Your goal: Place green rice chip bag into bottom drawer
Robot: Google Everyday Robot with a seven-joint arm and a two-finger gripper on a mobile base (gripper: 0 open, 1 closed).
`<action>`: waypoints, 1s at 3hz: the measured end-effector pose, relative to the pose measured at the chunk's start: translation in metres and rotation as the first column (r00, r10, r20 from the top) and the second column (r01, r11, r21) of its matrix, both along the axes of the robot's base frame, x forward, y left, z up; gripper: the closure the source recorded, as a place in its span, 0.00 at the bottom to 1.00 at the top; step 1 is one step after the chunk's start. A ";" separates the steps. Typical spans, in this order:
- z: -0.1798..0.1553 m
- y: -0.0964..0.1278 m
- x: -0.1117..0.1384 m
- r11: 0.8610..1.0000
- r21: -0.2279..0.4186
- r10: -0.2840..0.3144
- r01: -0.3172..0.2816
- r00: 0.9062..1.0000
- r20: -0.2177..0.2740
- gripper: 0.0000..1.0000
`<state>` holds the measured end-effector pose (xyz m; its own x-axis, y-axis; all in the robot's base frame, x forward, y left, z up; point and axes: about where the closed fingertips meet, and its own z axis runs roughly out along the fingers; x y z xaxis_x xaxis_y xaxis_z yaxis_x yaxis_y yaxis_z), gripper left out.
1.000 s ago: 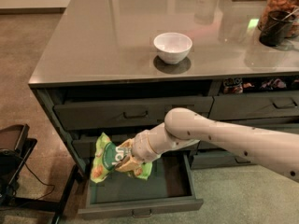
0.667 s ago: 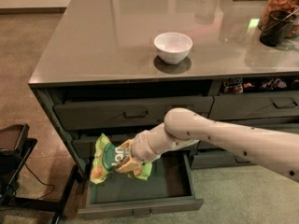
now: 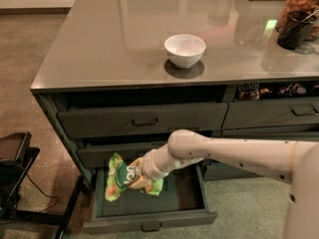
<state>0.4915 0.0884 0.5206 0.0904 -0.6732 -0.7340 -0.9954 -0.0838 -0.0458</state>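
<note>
Hand (image 3: 141, 177) at the end of the arm is clamped on the green rice chip bag (image 3: 118, 179). The bag is held over the left half of the bottom drawer (image 3: 149, 219), which is pulled out. White bowl (image 3: 184, 50) stands on the worktop (image 3: 99, 44).

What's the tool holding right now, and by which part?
The green rice chip bag, gripped by the tool at its crumpled right side, over the open bottom drawer.
</note>
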 end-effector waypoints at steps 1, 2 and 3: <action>-0.059 0.000 0.029 0.999 -0.050 -0.007 0.008 1.000 0.019 1.00; -0.112 -0.003 0.050 0.995 -0.099 -0.015 0.015 1.000 -0.004 1.00; -0.126 -0.007 0.053 0.994 -0.108 -0.026 0.024 1.000 -0.017 1.00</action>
